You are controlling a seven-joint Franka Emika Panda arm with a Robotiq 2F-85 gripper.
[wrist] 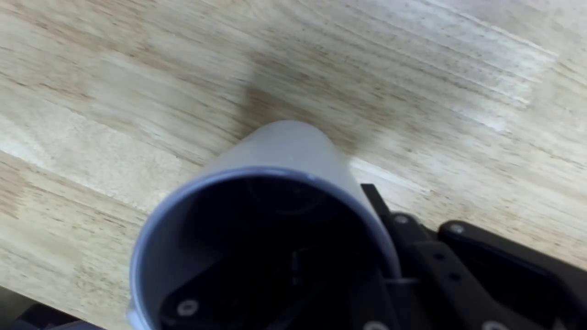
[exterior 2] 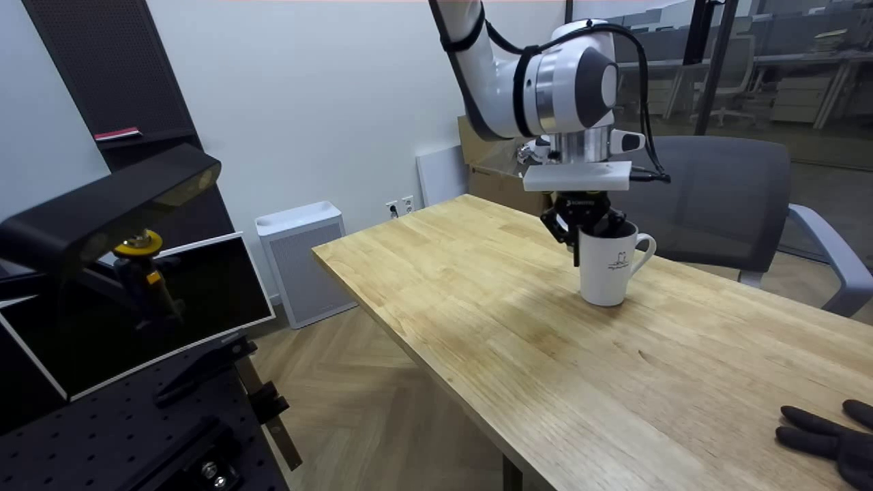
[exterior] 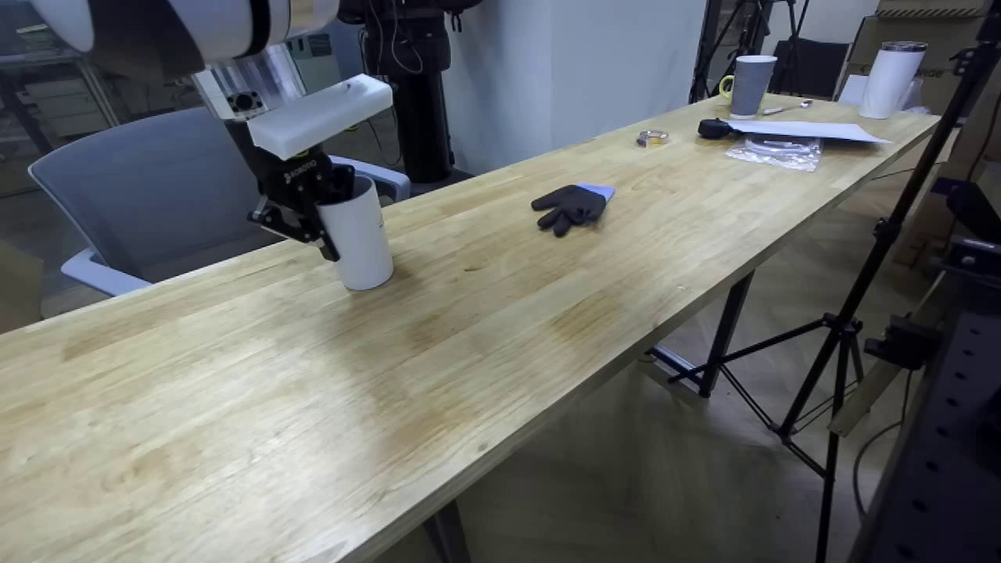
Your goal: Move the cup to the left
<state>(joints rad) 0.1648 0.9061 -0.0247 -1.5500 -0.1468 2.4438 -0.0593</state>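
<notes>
The cup is a tall white mug [exterior: 366, 246] near the table edge by the chair. In an exterior view the cup [exterior 2: 601, 273] appears upright on the table, its handle on the right and a small print on its side. My gripper [exterior: 328, 223] comes down from above at the rim; it also shows in an exterior view [exterior 2: 585, 237]. In the wrist view the cup [wrist: 293, 142] opens toward the camera. One finger of the gripper [wrist: 385, 266] lies along the outside wall and the other is inside. The jaws look shut on the wall. The inner fingertip is hidden in the dark interior.
A dark glove [exterior: 575, 207] lies farther along the wooden table [exterior: 469, 328]. Beyond it are a tape roll [exterior: 651, 138], papers [exterior: 805, 129], a grey mug [exterior: 752, 86] and a white tumbler [exterior: 891, 82]. A grey chair [exterior 2: 696, 204] stands close by the table edge near the cup.
</notes>
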